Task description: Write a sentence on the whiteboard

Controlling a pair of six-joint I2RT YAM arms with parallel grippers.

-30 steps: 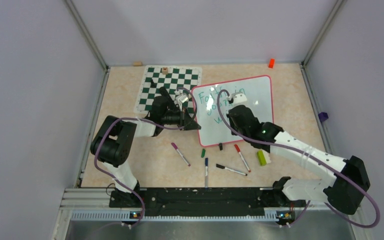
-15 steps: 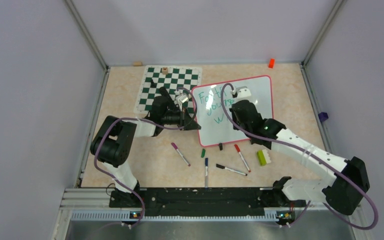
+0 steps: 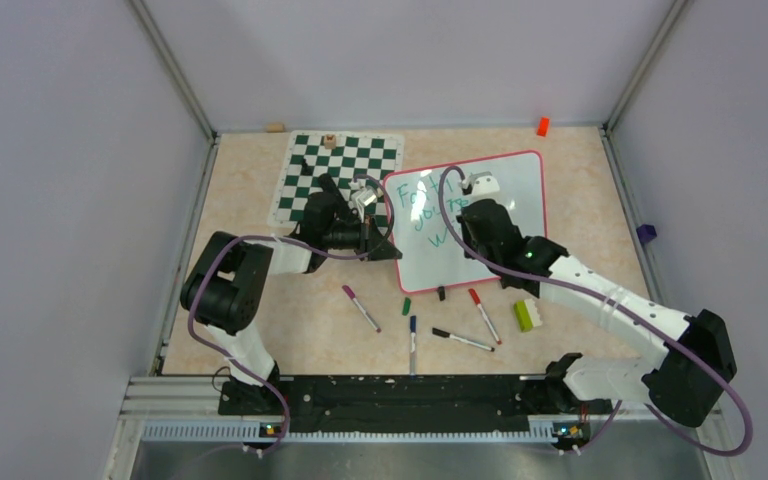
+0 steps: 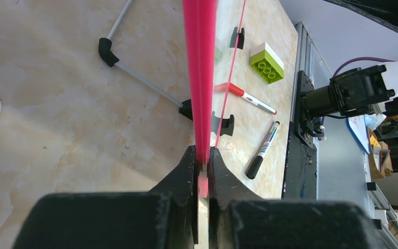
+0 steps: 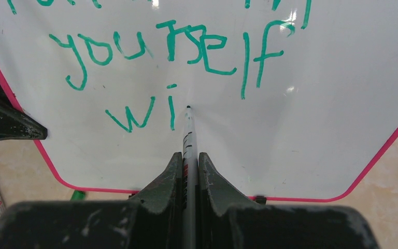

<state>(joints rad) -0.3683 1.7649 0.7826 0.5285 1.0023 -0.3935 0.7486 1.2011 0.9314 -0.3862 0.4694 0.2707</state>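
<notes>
The whiteboard [image 3: 505, 180] stands tilted on the table, white with a red-pink frame. My left gripper [image 3: 390, 246] is shut on its left frame edge [image 4: 200, 78], the jaws pinching the pink rim [image 4: 205, 162]. The sentence [image 5: 168, 49] is in teal: a cut-off top line, then "yourself", then "wi" [image 5: 140, 114]. My right gripper [image 5: 189, 158] is shut on a white marker [image 5: 188, 132]. The marker's tip touches the board just right of the "i". Seen from the top, the right gripper [image 3: 463, 228] hangs over the board's lower middle.
In front of the board lie purple [image 3: 361, 308], blue [image 3: 412, 340], black [image 3: 463, 340] and red [image 3: 484, 315] markers, a green cap [image 3: 406, 306] and a lime brick [image 3: 524, 316]. A green-and-white chess mat [image 3: 345, 160] lies behind the left gripper. An orange block [image 3: 542, 126] sits by the back wall.
The right gripper with the marker has shifted slightly right and away along the third line, where the writing has grown to "wi". The left gripper still clamps the frame.
</notes>
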